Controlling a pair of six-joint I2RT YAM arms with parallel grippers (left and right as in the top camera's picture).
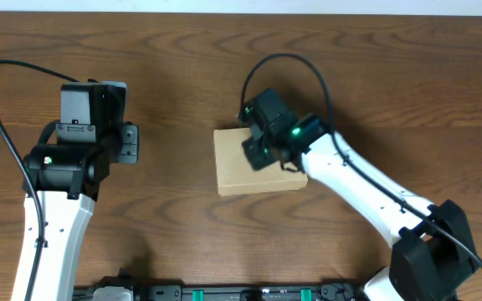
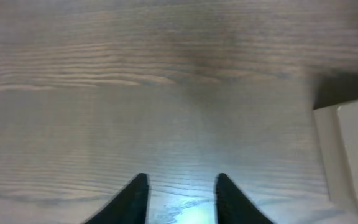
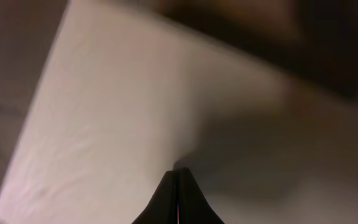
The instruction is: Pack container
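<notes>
A dark brown wooden table (image 1: 182,50) fills the scene. The right end effector (image 3: 178,171) has its two fingers pressed together into a single point, tip hovering above the flat top of the container (image 1: 234,171). The tan box lies closed near the middle of the table, with the right arm reaching in over it from the lower right. The left end effector (image 2: 180,182) is well apart to the left. Its fingers stand apart over bare wood with nothing between them, and the box shows only at the right edge of the left wrist view.
</notes>
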